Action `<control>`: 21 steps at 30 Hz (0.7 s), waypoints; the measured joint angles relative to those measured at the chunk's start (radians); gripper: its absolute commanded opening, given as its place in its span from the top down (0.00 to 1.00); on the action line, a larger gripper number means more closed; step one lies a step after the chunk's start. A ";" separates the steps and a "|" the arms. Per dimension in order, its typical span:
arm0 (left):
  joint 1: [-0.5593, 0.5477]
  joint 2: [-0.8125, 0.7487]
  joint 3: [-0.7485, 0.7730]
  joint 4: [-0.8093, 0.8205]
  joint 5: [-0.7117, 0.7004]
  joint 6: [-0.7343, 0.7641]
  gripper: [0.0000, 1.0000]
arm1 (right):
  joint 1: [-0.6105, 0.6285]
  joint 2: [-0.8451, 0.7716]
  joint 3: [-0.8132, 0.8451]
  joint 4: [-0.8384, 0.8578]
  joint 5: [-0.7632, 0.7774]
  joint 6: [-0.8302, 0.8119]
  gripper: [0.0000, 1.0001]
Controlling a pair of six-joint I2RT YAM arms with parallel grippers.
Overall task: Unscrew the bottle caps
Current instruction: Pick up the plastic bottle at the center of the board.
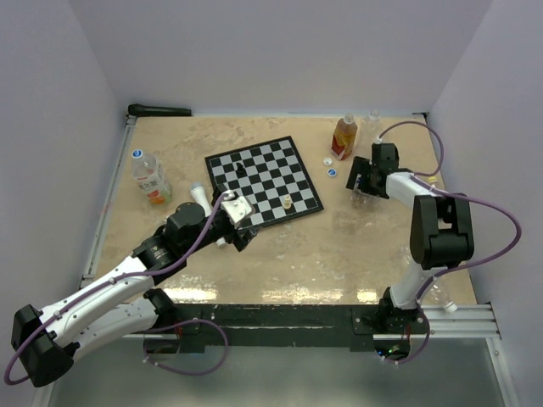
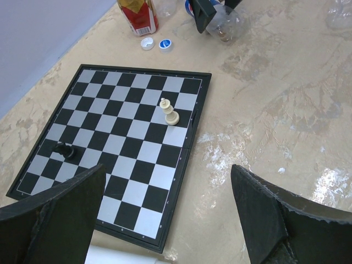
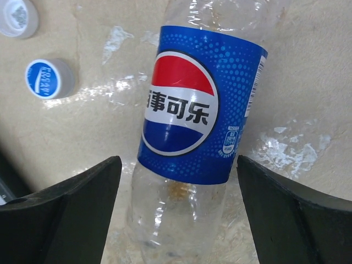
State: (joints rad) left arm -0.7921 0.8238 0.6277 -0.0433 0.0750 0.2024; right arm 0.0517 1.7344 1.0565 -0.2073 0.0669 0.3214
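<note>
The left gripper (image 2: 168, 187) hangs with its dark fingers (image 2: 60, 214) wide apart over the near edge of a chessboard (image 2: 110, 99) on a mottled beige table (image 2: 286, 99). A cream chess piece (image 2: 170, 111) stands upright near the board's right edge, and a black chess piece (image 2: 65, 149) sits near its left. Beyond the far edge, a white cap (image 2: 147, 43) and a blue cap (image 2: 165, 44) lie side by side, just beside a red-labelled bottle (image 2: 138, 15).

Legible on the blue label (image 3: 201, 104) of the clear bottle (image 3: 176, 214), across a red-white-blue Pepsi globe, the characters "事可乐"; left of that bottle, on a blue cap (image 3: 49, 78), white lettering resembling "POCARI"; smaller label print unreadable.
</note>
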 measured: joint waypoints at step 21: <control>0.000 0.000 0.000 -0.001 0.007 0.000 0.00 | -0.101 -0.029 -0.001 -0.150 -0.102 -0.164 0.36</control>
State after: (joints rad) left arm -0.7921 0.8238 0.6277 -0.0441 0.0818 0.2024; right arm -0.0498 1.7054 1.0554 -0.3569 -0.0349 0.1574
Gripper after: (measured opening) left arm 0.997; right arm 0.623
